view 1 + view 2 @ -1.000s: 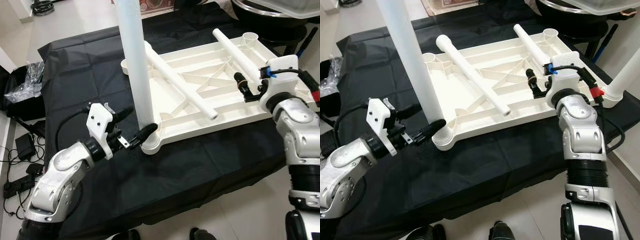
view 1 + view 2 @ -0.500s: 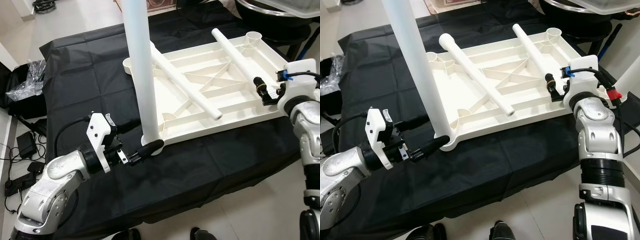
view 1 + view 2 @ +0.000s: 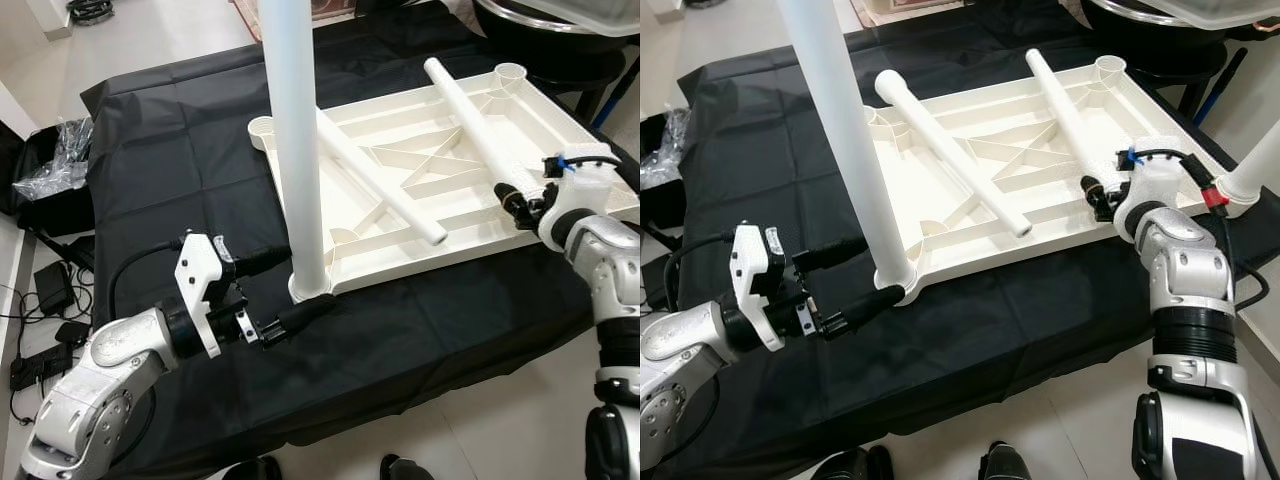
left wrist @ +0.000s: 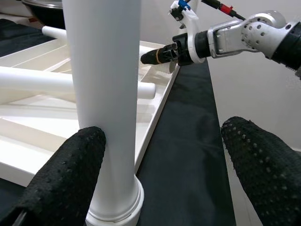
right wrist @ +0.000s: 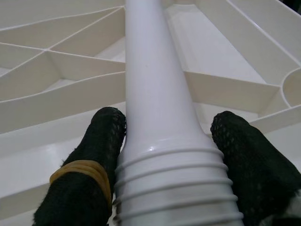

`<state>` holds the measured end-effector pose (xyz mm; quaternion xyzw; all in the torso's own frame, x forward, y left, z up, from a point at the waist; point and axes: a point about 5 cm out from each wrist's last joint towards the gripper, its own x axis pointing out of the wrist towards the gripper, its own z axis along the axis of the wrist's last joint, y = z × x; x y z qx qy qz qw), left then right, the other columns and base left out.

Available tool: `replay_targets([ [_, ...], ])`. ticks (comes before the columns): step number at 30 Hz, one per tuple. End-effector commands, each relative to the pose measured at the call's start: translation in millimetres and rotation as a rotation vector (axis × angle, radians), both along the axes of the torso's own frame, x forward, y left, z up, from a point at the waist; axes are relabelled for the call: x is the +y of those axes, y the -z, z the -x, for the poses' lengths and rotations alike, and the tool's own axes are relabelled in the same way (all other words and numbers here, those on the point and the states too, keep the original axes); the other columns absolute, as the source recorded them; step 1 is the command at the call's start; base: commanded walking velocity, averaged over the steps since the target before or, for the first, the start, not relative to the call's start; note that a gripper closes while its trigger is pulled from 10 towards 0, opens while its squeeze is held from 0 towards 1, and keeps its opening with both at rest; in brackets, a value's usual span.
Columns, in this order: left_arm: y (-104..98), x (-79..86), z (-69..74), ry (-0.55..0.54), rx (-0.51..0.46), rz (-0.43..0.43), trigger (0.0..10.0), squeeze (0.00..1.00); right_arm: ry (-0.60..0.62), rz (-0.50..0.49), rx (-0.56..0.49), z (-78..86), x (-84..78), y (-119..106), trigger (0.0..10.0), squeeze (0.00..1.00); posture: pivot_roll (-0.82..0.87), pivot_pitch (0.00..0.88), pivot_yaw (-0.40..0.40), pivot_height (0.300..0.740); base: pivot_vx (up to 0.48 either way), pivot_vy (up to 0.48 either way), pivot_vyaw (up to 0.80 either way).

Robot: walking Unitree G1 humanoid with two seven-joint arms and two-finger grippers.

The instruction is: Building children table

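White tabletop [image 3: 420, 170] lies underside-up on the bench [image 3: 160, 170] exposing sockets. Left pincer [image 3: 285, 290] apart around upright leg [image 3: 298, 150]; right pincer [image 5: 164, 155] apart, straddling loose leg's [image 3: 470, 110] threaded end.

Upright leg [image 3: 297, 150] blocks the tabletop's [image 3: 540, 110] near-left corner; two loose legs [image 3: 385, 175] cross its ribbed middle.

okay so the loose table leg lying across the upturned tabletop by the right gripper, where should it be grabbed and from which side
Grip the loose leg just above its threaded end, on the smooth narrow shaft, coming from the near edge of the tabletop where that end points. The right gripper is there, one finger on each side of it. The round shaft suits a pinch from both sides, and the ridges would likely slip.
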<state>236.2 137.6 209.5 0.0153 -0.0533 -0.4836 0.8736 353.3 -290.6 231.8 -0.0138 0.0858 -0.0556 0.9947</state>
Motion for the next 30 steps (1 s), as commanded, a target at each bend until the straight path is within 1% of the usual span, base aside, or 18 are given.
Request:
replay_targets([
  [1,2,-0.8,3.8,0.017,0.015,-0.012,10.0,0.0,0.018,-0.049,0.043,1.1,-4.1,7,0.0,0.0,-0.01,0.221,0.003,0.74,0.0,0.0,0.0],
  [6,3,-1.5,3.7,0.019,0.016,-0.012,10.0,0.0,0.027,-0.069,0.053,1.3,-5.8,6,0.0,0.0,-0.01,0.221,0.003,0.74,0.0,0.0,0.0],
  [8,2,-2.1,2.9,0.018,0.015,-0.011,10.0,0.0,0.026,-0.098,0.014,0.5,-4.8,-1,0.0,0.0,-0.01,0.219,0.004,0.74,0.0,0.0,0.0],
  [10,0,-2.3,1.6,0.011,0.007,-0.004,10.0,0.0,0.007,-0.103,-0.055,-0.7,-2.4,-10,0.0,0.0,-0.02,0.216,0.003,0.74,0.0,0.0,0.0],
  [12,0,-2.3,1.3,0.008,0.005,-0.002,10.0,0.0,0.001,-0.102,-0.07,-0.9,-1.9,-12,0.0,0.0,-0.02,0.216,0.003,0.74,0.0,0.0,0.0],
  [14,-6,2.5,-4.7,-0.038,-0.016,0.025,10.0,0.0,-0.038,-0.137,-0.23,-0.5,3.6,-33,0.0,0.0,-0.02,0.212,0.005,0.74,0.0,0.0,0.0],
  [15,-9,4.7,-7.0,-0.056,-0.023,0.038,10.0,0.0,-0.051,-0.153,-0.292,0.5,5.2,-41,0.0,0.0,-0.02,0.212,0.005,0.74,0.0,0.0,0.0],
  [17,-12,8.3,-10.4,-0.083,-0.032,0.053,10.0,0.0,-0.08,-0.172,-0.362,2.8,8.2,-49,0.0,0.0,-0.02,0.208,0.006,0.74,0.0,0.0,0.0],
  [19,-16,14.4,-14.7,-0.119,-0.041,0.086,10.0,0.0,-0.159,-0.214,-0.423,7.4,17.2,-55,0.0,0.0,-0.02,0.204,0.008,0.74,0.0,0.0,0.0],
  [20,-16,14.4,-14.7,-0.119,-0.041,0.086,10.0,0.0,-0.159,-0.214,-0.423,7.4,17.2,-55,0.0,0.0,-0.02,0.204,0.008,0.74,0.0,0.0,0.0],
  [21,-19,19.1,-17.1,-0.14,-0.049,0.104,10.0,0.0,-0.208,-0.227,-0.457,11.5,23.6,-57,0.0,0.0,-0.02,0.203,0.01,0.74,0.0,0.0,0.0],
  [23,-19,19.1,-17.1,-0.14,-0.049,0.104,10.0,0.0,-0.208,-0.227,-0.457,11.5,23.6,-57,0.0,0.0,-0.02,0.203,0.01,0.74,0.0,0.0,0.0],
  [27,-21,25.7,-19.3,-0.163,-0.053,0.114,10.0,0.0,-0.229,-0.226,-0.48,16.0,26.2,-57,0.0,0.0,-0.02,0.201,0.012,0.74,0.0,0.0,0.0],
  [28,-21,27.1,-19.6,-0.168,-0.053,0.118,10.0,0.0,-0.208,-0.214,-0.466,16.0,23.7,-54,0.0,0.0,-0.03,0.199,0.013,0.74,0.0,0.0,0.0],
  [29,-21,27.8,-19.8,-0.172,-0.054,0.12,10.0,0.0,-0.174,-0.189,-0.421,15.1,19.6,-46,0.0,0.0,-0.03,0.197,0.012,0.74,0.0,0.0,0.0],
  [30,-21,27.8,-19.8,-0.172,-0.054,0.12,10.0,0.0,-0.174,-0.189,-0.421,15.1,19.6,-46,0.0,0.0,-0.03,0.197,0.012,0.74,0.0,0.0,0.0],
])
